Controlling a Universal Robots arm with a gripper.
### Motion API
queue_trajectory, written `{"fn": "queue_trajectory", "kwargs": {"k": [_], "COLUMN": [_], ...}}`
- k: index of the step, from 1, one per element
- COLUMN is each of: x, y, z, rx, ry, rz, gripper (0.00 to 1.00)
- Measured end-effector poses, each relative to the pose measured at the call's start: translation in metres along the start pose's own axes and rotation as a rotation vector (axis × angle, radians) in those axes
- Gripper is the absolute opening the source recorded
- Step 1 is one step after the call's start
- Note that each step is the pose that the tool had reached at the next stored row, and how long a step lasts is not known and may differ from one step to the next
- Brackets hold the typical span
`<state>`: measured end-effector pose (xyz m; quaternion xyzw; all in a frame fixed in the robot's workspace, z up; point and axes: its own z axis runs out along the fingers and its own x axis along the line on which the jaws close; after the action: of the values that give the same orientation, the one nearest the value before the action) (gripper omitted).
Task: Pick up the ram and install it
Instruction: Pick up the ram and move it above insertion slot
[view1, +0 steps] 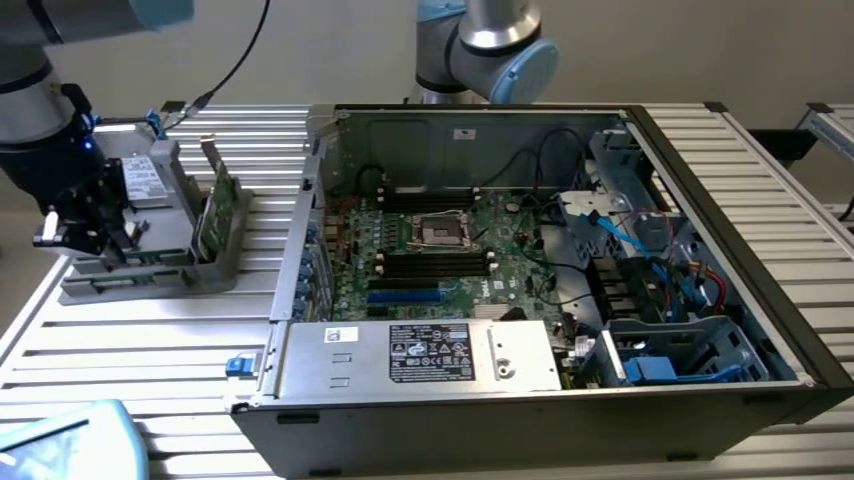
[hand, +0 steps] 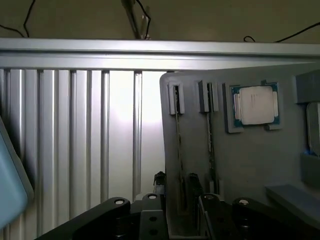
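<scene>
- Ribbed aluminium table (view1: 160, 340) runs under everything, with a plain pale wall behind.
- At the exterior view's left, the robot arm (view1: 34, 110) reaches down so that the gripper (view1: 83, 228) sits low over a grey parts holder (view1: 147, 275).
- In the wrist view the gripper (hand: 176, 182) stands partly open. One dark fingertip (hand: 159, 180) is on each side of the ram (hand: 178, 145), with a gap showing on both sides, so nothing is clamped.
- The ram stands on edge in its slot in the holder, not yet lifted out. A second thin stick (hand: 210, 142) stands in the next slot, and a square processor chip (hand: 255, 105) lies in a pocket beyond that.
- Just beside the gripper, a broader green card with a metal bracket (view1: 216, 205) stands upright in the same holder.
- Further along lies the open computer case (view1: 747, 250). Its motherboard (view1: 467, 285) faces up, with long black slots (view1: 434, 262) on it.
- A silver power supply (view1: 420, 352) sits along the case's near edge.
- Behind the case rises a second arm (view1: 487, 45).
- At the exterior view's right, blue and red cables (view1: 641, 235) tangle by the drive bays.
</scene>
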<state>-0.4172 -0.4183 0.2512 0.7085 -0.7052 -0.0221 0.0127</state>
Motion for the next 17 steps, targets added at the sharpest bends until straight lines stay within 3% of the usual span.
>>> {"fn": "queue_trajectory", "kwargs": {"k": [5, 17], "x": [-0.001, -0.001], "y": [0.0006, 0.0021], "z": [0.0092, 0.0312], "rx": [0.0000, 0.0001], "ry": [-0.0044, -0.0079], "rz": [0.000, -0.001], "gripper": [0.31, 0.31]}}
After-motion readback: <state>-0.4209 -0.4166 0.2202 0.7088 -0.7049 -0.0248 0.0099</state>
